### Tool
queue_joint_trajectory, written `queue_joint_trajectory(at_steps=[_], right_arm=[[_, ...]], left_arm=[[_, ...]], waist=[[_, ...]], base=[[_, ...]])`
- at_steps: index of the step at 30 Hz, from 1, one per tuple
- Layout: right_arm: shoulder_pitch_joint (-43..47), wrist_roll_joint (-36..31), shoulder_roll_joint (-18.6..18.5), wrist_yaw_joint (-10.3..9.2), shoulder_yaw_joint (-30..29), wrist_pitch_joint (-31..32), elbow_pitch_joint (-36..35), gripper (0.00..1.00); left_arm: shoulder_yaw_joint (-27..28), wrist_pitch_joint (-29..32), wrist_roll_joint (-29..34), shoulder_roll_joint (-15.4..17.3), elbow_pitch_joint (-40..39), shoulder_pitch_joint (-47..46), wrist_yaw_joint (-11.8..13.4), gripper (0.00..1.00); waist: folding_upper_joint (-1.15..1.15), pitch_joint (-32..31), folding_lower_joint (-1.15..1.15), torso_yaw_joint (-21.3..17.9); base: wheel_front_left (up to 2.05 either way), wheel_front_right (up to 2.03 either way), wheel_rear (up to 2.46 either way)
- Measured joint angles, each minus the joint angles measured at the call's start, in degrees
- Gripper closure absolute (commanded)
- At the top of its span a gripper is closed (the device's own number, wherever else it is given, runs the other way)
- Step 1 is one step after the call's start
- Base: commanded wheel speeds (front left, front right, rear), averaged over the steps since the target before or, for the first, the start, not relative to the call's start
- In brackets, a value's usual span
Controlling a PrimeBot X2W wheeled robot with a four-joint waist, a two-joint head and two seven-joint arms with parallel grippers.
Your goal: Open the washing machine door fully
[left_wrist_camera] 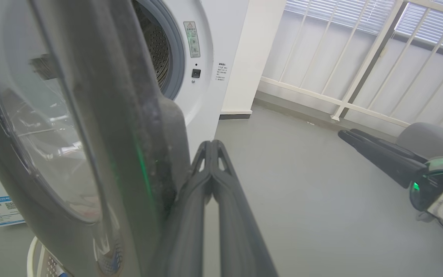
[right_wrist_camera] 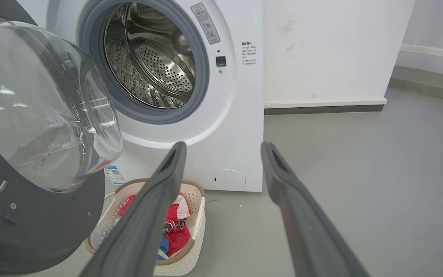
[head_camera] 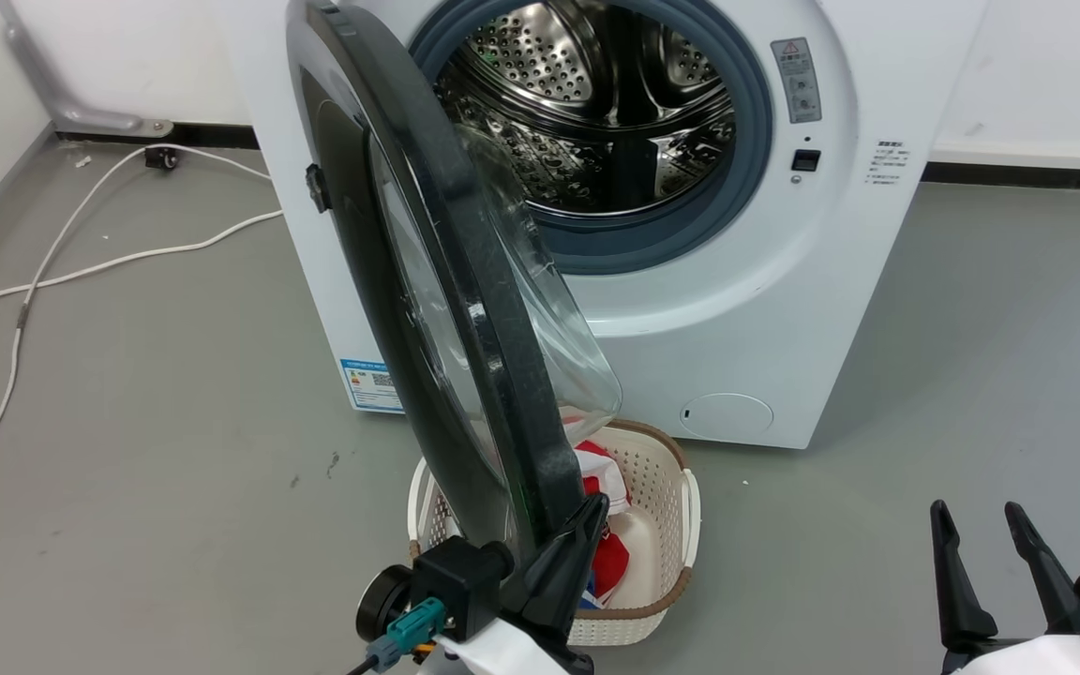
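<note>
1. Large round black-rimmed washing machine door [head_camera: 512, 375] with a bulging clear glass bowl. It is seen nearly edge-on in the head view, standing out from the hinge side and running from 12 o'clock down to 6 o'clock. The bowl is turned towards 3 o'clock. The door is partly open and not laid back against the cabinet.

2. Left end effector [head_camera: 594, 508], two long dark fingers. The fingers are held together with the tips touching, and nothing is gripped between them. They are set against the inner side of the door's lower rim, at 6 o'clock of the head view.

3. Right end effector [head_camera: 976, 514]. The fingers are spread apart and empty. It is placed at 4 o'clock, well apart from the door.

4. White front-loading washing machine [head_camera: 784, 328].
   - The grey-gasketed steel drum mouth [head_camera: 596, 103] is uncovered at 12 o'clock.
   - A small round white flap [head_camera: 726, 415] is set low on the front panel.
   - A blue label [head_camera: 371, 384] is fixed to the side, at the door's 9 o'clock.

5. Cream perforated plastic laundry basket [head_camera: 664, 487] with a brown rim.
   - It is placed on the grey floor [head_camera: 174, 422] directly beneath the door's lower edge.
   - Red and white clothing [head_camera: 607, 562] is held inside.
   - Its left half is hidden by the door rim and the left end effector.

6. White cables [head_camera: 127, 258]. They are laid across the floor at 9 to 10 o'clock, well apart from the door.

7. White railing [left_wrist_camera: 364, 65]. It is seen at 1 o'clock of the left wrist view.
</note>
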Motion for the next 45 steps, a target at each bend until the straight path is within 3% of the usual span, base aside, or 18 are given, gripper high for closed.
queue_joint_trajectory(at_steps=[18,29,45], right_arm=[[0.1,0.4,0.0,0.00,0.0,0.0,0.6,0.00],[0.0,0.5,0.0,0.00,-1.1,-0.6,0.7,0.00],[-0.2,0.7,0.0,0.00,-2.1,-0.9,0.2,0.00]], left_arm=[[1.5,0.5,0.8,3.5,-5.2,4.5,4.3,1.00],[4.1,0.2,1.3,6.2,-9.0,7.9,7.6,1.00],[13.0,-2.3,-1.3,11.0,-9.8,8.5,10.2,1.00]], waist=[[0.00,-0.4,0.00,4.0],[0.00,-0.4,0.00,9.0],[0.00,1.0,0.00,15.3]], base=[[0.00,0.00,0.00],[0.00,0.00,0.00],[0.00,0.00,0.00]])
